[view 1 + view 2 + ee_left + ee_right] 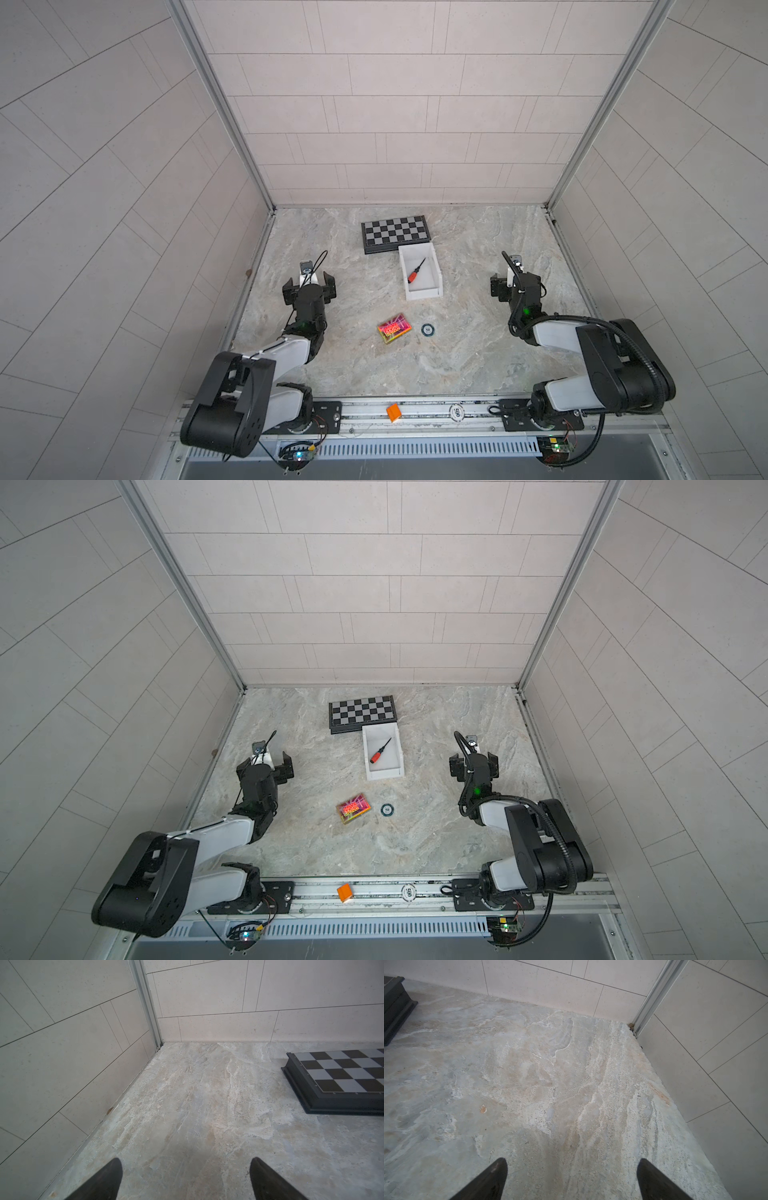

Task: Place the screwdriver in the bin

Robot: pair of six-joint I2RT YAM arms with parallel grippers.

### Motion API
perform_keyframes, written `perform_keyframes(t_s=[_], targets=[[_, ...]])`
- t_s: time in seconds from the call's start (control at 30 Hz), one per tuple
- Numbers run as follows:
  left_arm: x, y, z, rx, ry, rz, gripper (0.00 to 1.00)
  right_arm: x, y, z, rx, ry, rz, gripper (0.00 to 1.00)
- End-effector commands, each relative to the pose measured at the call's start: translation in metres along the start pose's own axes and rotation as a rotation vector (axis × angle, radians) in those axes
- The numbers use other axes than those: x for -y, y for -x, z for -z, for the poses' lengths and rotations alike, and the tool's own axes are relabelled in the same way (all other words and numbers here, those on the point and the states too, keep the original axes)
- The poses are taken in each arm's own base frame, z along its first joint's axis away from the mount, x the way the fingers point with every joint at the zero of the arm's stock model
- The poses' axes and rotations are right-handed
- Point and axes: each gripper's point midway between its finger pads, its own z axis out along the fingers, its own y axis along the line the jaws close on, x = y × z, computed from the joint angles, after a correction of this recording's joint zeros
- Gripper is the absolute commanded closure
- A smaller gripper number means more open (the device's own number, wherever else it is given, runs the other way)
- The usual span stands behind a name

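The screwdriver (415, 272) (380, 751), with a red-orange handle and a thin dark shaft, lies slantwise on the floor of the white bin (424, 294) (384, 774) in both top views. Far to the left of the bin, my left gripper (308, 286) (266, 766) (186, 1159) stands open over bare table, nothing between its fingers. To the bin's right, my right gripper (517, 286) (473, 766) (572, 1160) is open too and holds nothing. Neither wrist view shows the bin or the screwdriver.
A black-and-grey chessboard (395, 235) (342, 1076) (394, 1007) lies just behind the bin. A colourful small box (395, 329) and a round chip (427, 329) lie in front of the bin. An orange block (393, 412) and another chip (456, 411) sit on the front rail.
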Motion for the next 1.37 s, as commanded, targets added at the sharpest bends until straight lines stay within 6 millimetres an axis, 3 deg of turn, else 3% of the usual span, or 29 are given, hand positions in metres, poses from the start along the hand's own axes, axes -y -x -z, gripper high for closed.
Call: perform_keyframes(t_s=[0.0, 0.07, 0.27, 0.33, 0.4, 1.33], targets=[[0.003, 0.022, -0.011, 0.086, -0.025, 0.052, 0.01, -0.006, 0.014, -0.008, 0.081, 0.021, -0.027, 0.01], [0.002, 0.017, -0.015, 0.087, -0.031, 0.059, 0.0, -0.011, 0.007, -0.01, 0.117, 0.038, -0.023, 0.01], [0.01, 0.008, -0.026, 0.052, -0.054, 0.039, 0.0, -0.011, 0.008, -0.009, 0.113, 0.041, -0.02, 0.01], [0.013, 0.007, -0.032, 0.029, -0.054, 0.025, 0.0, -0.007, 0.008, -0.019, 0.071, 0.03, -0.032, 0.01], [0.014, 0.007, -0.032, 0.024, -0.055, 0.024, 0.01, -0.001, 0.005, -0.022, 0.042, 0.035, -0.078, 0.01], [0.013, 0.008, -0.032, 0.025, -0.054, 0.024, 0.01, -0.003, 0.006, -0.021, 0.059, 0.03, -0.055, 0.01]])
